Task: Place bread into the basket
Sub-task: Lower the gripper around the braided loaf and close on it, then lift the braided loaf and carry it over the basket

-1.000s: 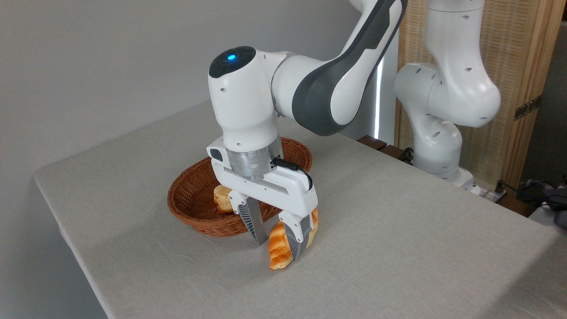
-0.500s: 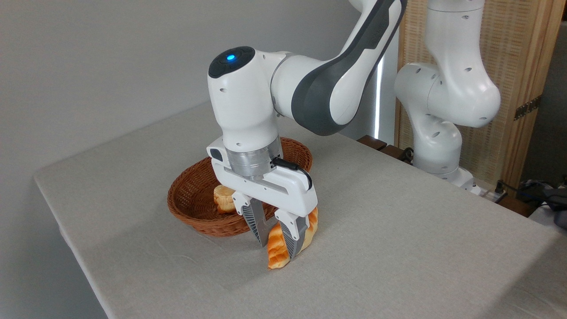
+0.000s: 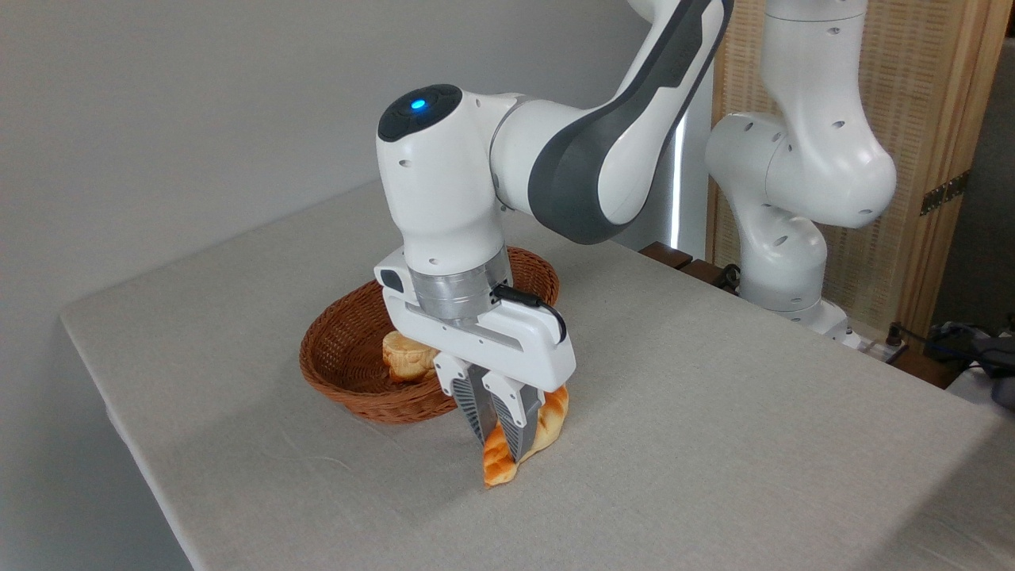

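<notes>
Fixed camera, grip: I see the gripper (image 3: 501, 432) pinching the bread (image 3: 545, 419) across its width, fingers about half open
Bread position: on the table (image 3: 714, 412), just right of the basket (image 3: 349, 349), long axis running from near-left tip to far-right
Basket: up and left of my jaws, a small bun (image 3: 406, 357) already inside
Next move, my guess: lift, then carry left over the rim

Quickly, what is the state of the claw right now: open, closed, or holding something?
Claw: closed on the bread, which lies on the table beside the basket.
</notes>
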`<control>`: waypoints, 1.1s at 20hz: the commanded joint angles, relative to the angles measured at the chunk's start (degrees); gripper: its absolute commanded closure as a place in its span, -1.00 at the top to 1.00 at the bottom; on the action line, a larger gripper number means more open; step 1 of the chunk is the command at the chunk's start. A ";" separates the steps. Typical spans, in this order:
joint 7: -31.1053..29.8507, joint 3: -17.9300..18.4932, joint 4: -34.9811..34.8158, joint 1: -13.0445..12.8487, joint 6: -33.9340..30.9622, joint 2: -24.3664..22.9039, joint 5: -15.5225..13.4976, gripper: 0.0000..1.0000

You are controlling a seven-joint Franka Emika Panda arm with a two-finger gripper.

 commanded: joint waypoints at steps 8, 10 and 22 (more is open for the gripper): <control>0.83 5.10 2.72 -0.14 -0.76 -1.44 1.62 -0.75; 0.83 5.54 4.12 -0.14 -1.02 -1.88 1.18 -0.75; 0.56 5.81 16.51 -0.31 -8.67 -2.93 -9.09 -0.70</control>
